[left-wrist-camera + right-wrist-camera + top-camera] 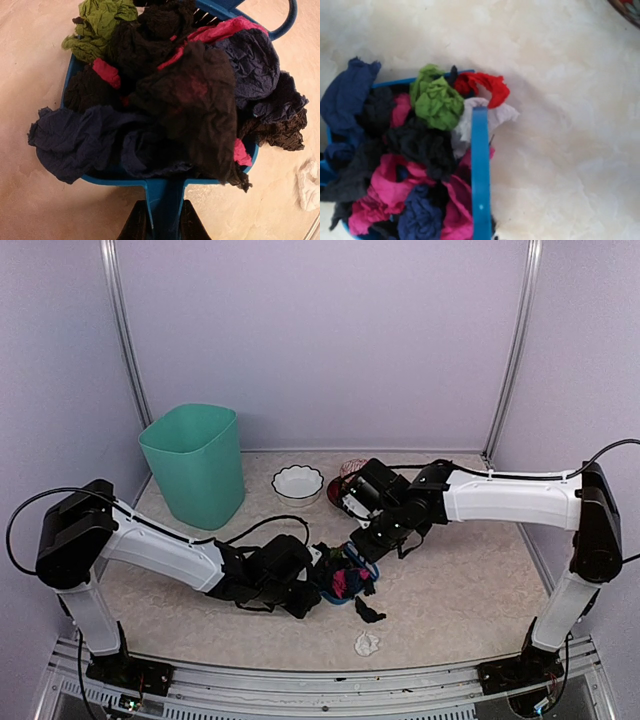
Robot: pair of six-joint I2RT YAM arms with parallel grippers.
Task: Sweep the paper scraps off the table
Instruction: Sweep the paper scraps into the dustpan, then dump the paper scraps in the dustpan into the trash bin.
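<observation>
The blue dustpan (115,180) lies on the table (460,590), heaped with paper scraps (190,100), mostly black and dark blue with pink and green ones. My left gripper (165,222) is shut on the dustpan's handle; in the top view it (300,598) sits left of the pile (345,578). My right gripper (372,538) holds the blue hand brush (480,175) over the pan's far side, against red, white and green scraps (437,102). A black scrap (370,612) and a white scrap (367,643) lie loose on the table in front of the pan.
A green bin (195,465) stands at the back left. A white bowl (298,483) and a dark red bowl (342,485) sit behind the pan. The metal front rail (330,680) runs along the near edge.
</observation>
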